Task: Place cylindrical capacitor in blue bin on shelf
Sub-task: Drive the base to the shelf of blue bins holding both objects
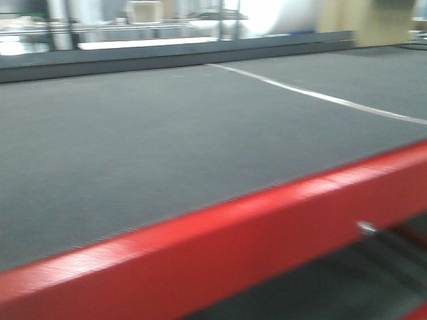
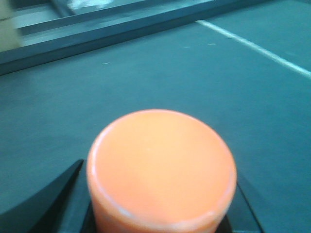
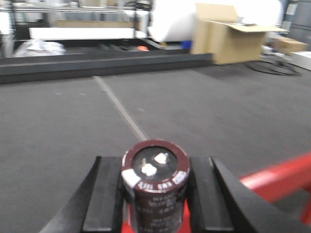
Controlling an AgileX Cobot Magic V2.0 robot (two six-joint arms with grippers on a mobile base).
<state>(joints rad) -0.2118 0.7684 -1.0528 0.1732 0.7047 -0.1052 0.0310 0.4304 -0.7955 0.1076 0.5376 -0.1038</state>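
The cylindrical capacitor (image 3: 156,191) stands upright, terminals up, pinched between the two fingers of the right gripper (image 3: 154,162). The left gripper (image 2: 159,170) is likewise closed round an orange cylinder (image 2: 161,160). Just below runs a red rail (image 1: 233,240), then the dark grey table (image 1: 167,147) with its white line (image 1: 320,97). Beyond that it's a blur and I can't make out a blue bin or shelf, so I'd carry it level, grip firm, and let go only once it's over the bin

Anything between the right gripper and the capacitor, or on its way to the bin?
Nothing: the right gripper clamps the cylindrical capacitor. No blue bin or shelf is recognisable, so that path can't be judged.
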